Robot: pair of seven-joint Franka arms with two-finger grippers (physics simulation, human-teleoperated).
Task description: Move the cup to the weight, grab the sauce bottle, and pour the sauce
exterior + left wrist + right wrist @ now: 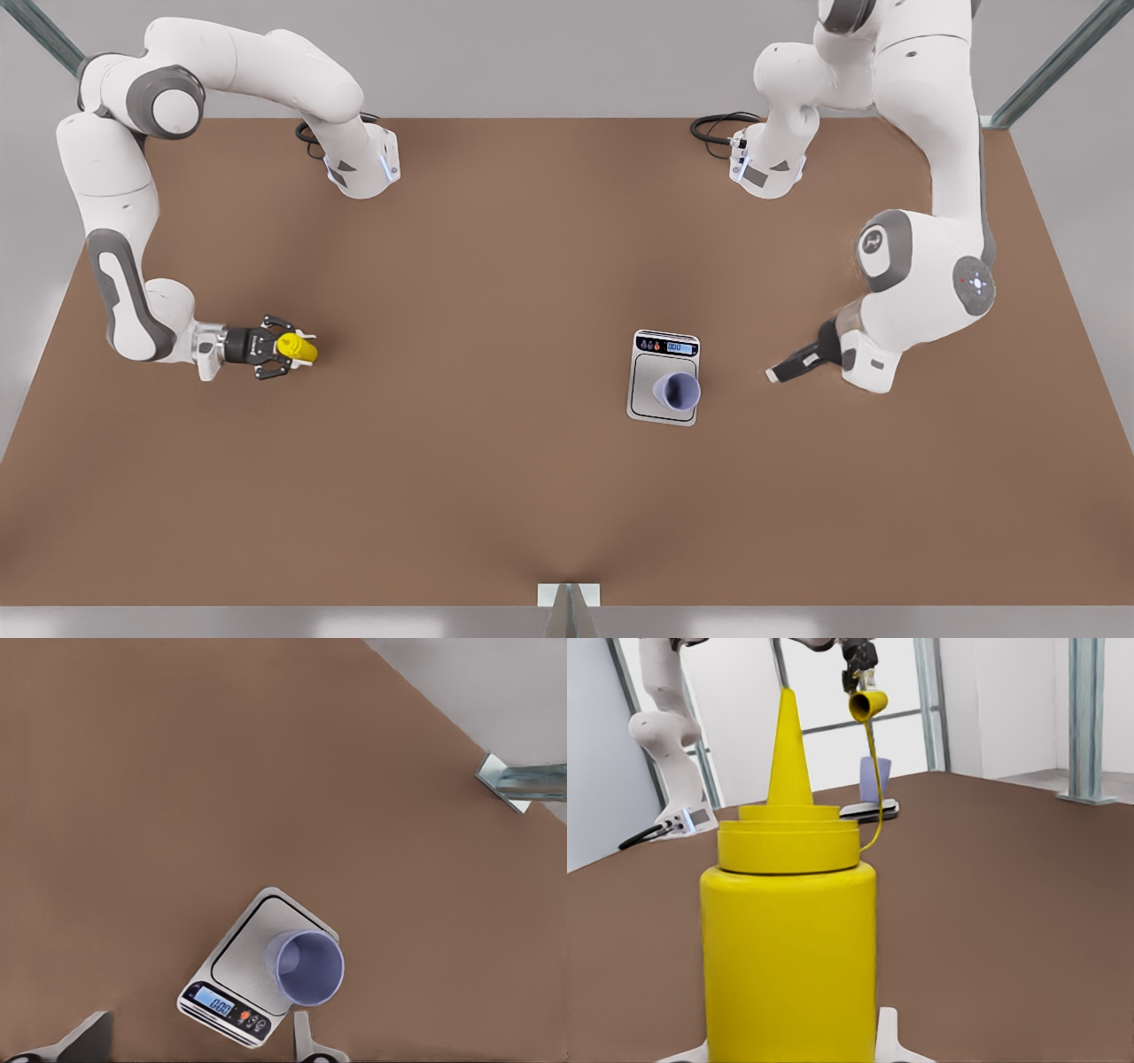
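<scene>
Presently we record the brown counter point(496, 496) carrying two arms, one at each side of the front view. The weight point(645, 381) lies flat toward the front view's right, its display lit. The cup point(678, 391) sits tipped on the plate, leaning toward the front view's right, set toward one edge rather than centred, mouth open and no sauce seen inside. We therefore judge the first step complete. The sauce bottle point(301, 351) stands upright on the counter at the front view's left, well apart from the weight, nozzle pointing up. The right pincer point(294, 348) reaches in level with the counter, and its fingers point(893, 1038) bear on either side of the bottle's base; we read this as clamped on the bottle, which is not yet lifted. The left pincer point(778, 374) waits just beside the weight, fingers apart and holding nothing. Step in hand, in our judgement: picking up the bottle. The next move calls for a straight lift with the bottle kept upright, a carry across the counter to above the cup, then a tilt that brings the nozzle over the cup's mouth.
</scene>
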